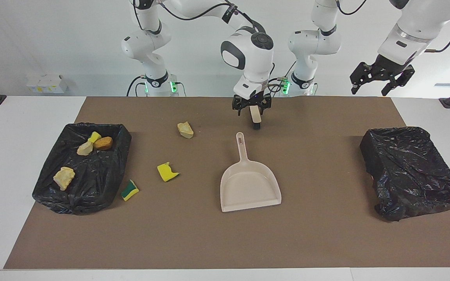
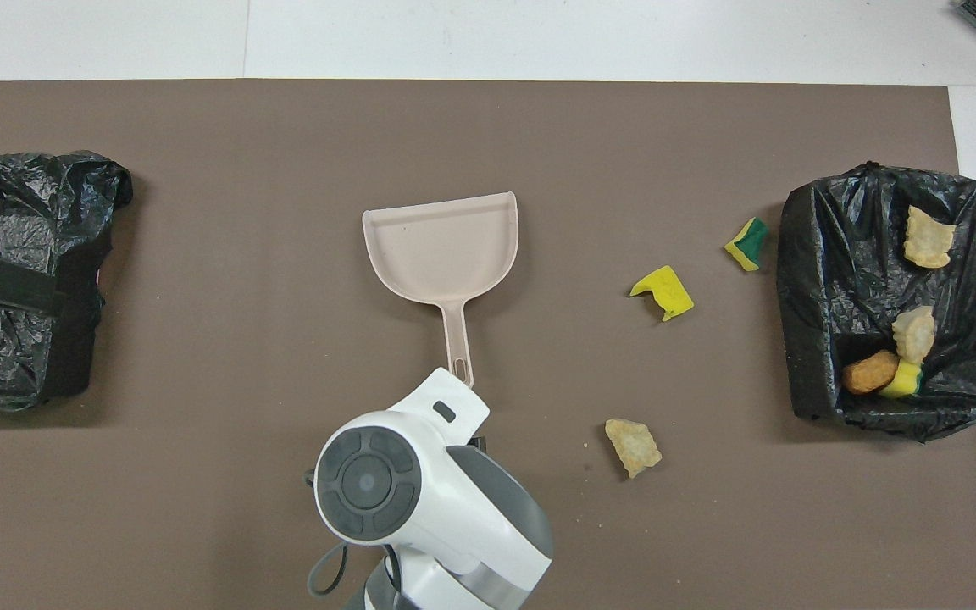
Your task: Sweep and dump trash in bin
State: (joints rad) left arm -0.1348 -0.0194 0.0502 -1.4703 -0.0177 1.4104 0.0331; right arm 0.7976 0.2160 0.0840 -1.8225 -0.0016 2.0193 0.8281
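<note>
Trash: seven foam and sponge chunks in all. Four lie inside the open bin (image 1: pixel 77 201) at the right arm's end of the table: a pale beige chunk (image 1: pixel 64 178) farthest from the robots, and a cluster of a beige piece (image 1: pixel 84 148), a bright yellow piece (image 1: pixel 94 136) and an orange-brown piece (image 1: pixel 103 143) in the corner nearest the robots. Three remain on the brown mat (image 1: pixel 193 242): a yellow-and-green sponge piece (image 1: pixel 130 190) just beside the bin's wall, a bright yellow piece (image 1: pixel 167 171) between the bin and the dustpan, and a beige chunk (image 1: pixel 185 130) nearer to the robots.

Dustpan (image 1: pixel 248 187): pale pink, lying flat at mid-table, empty, handle pointing toward the robots, touched by neither gripper.

Right gripper (image 1: pixel 251 109): raised over the mat, just past the handle's end on the robots' side. Fingers spread wide, holding nothing. A pale, dark-tipped brush (image 1: pixel 254 118) lies on the mat directly beneath it; not gripped as far as can be seen.

Left gripper (image 1: pixel 380 80): raised high near the left arm's end of the table, fingers apart, empty; this arm waits.

Second black bag (image 1: pixel 412 171): crumpled over a bin at the left arm's end; contents cannot be seen.
</note>
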